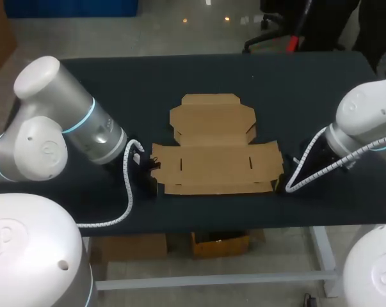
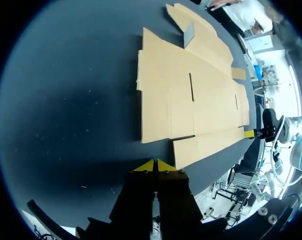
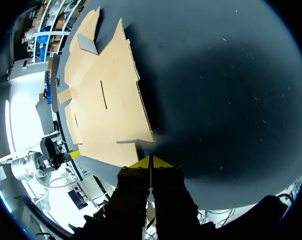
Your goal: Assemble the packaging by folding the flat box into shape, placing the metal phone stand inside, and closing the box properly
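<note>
I've got the flat box (image 1: pixel 215 160) lying open on the table (image 1: pixel 103 83), between my two grippers. Its near corner sits just ahead of my left gripper (image 2: pixel 156 165). The opposite near corner lies just ahead of my right gripper (image 3: pixel 149 161).

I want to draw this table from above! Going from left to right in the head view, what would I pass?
left arm → left gripper → flat cardboard box → right gripper → right arm
</note>
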Controlling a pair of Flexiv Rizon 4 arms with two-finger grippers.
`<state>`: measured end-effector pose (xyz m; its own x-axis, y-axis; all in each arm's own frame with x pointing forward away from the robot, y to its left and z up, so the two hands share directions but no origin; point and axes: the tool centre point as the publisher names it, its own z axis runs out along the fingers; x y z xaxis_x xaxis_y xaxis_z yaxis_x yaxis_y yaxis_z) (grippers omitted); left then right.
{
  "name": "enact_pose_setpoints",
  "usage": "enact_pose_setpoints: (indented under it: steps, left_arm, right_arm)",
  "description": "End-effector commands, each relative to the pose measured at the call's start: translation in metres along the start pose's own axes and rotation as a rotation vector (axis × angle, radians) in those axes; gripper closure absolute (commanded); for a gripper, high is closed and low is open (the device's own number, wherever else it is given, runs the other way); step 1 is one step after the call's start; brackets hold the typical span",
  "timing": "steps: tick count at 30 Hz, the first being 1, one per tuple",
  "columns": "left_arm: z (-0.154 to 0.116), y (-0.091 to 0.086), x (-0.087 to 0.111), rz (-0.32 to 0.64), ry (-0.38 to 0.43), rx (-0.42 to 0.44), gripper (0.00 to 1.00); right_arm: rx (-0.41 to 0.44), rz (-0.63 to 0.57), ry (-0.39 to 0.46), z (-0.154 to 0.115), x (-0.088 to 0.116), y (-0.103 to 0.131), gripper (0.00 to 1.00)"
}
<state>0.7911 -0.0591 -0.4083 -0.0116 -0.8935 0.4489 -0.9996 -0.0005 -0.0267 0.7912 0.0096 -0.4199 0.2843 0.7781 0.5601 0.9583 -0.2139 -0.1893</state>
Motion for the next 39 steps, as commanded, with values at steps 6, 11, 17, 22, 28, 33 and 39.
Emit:
enact_pose_setpoints:
  steps: [6, 11, 17, 22, 28, 33, 39]
  left_arm:
    - [0.0052, -0.0027, 0.0012, 0.003, 0.012, -0.006, 1.0]
    - [0.0063, -0.0019, 0.0036, 0.008, 0.015, -0.008, 1.0]
    - [0.0066, -0.0018, 0.0035, 0.007, 0.015, -0.009, 1.0]
    - [0.0071, -0.0018, 0.0039, 0.009, 0.013, -0.01, 1.0]
    - [0.0096, -0.0028, 0.0035, 0.004, 0.012, -0.016, 1.0]
    - [0.0099, -0.0031, 0.0047, 0.004, 0.01, -0.017, 1.0]
    - [0.0119, -0.0049, 0.0064, 0.005, 0.008, -0.021, 1.0]
  right_arm:
    - [-0.001, 0.002, 0.004, -0.0002, 0.0013, 0.0016, 1.0]
    - [0.001, 0.003, 0.001, 0.0004, 0.0018, 0.0019, 1.0]
    - [0.002, 0.005, 0.003, 0.001, 0.0019, 0.0019, 1.0]
    - [0.002, 0.004, 0.004, 0.0021, 0.0027, 0.0025, 1.0]
    - [0.003, 0.002, 0.006, 0.0025, 0.0039, 0.0032, 1.0]
    - [0.004, 0.0, 0.006, 0.0027, 0.005, 0.0039, 1.0]
    - [0.004, 0.0, 0.01, 0.0031, 0.0053, 0.0042, 1.0]
